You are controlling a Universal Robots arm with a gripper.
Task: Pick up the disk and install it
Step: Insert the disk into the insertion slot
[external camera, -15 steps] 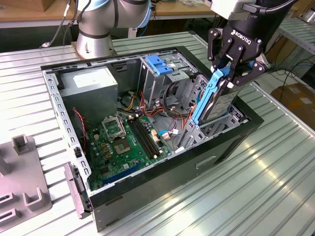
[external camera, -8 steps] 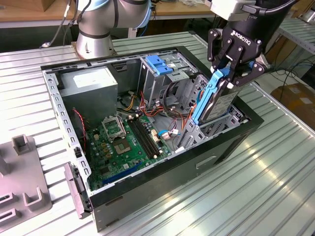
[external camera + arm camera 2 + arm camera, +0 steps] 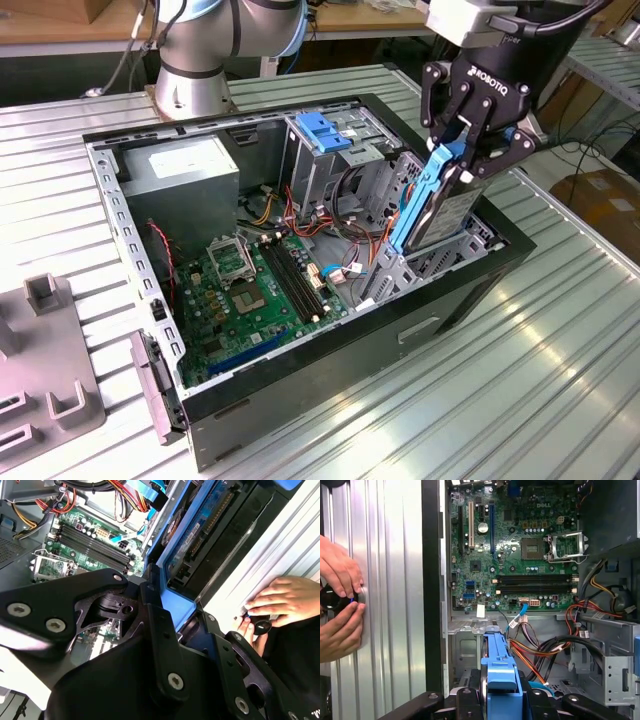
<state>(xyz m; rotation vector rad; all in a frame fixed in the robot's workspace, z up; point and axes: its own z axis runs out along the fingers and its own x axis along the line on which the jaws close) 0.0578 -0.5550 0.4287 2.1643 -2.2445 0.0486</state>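
Note:
The disk (image 3: 447, 212), a grey drive in a bright blue carrier rail, stands on edge and tilted. Its lower end is inside the metal drive bay (image 3: 415, 268) at the exterior view's right end of the open computer case (image 3: 300, 372). My gripper (image 3: 468, 150) is shut on the disk's upper end from above. In the second wrist view the disk (image 3: 210, 527) reaches away from the gripper (image 3: 182, 617) toward the case wall. The first wrist view has the blue carrier (image 3: 499, 667) between the black fingers (image 3: 466, 700), above the bay.
The case holds a green motherboard (image 3: 250, 290), a power supply (image 3: 185, 175), red and orange cables (image 3: 540, 655) and a tall cage with a blue tab (image 3: 325, 130). A person's hands (image 3: 340, 605) hold a small black part on the ribbed table beside the case. A grey fixture (image 3: 40, 370) lies at the exterior view's left.

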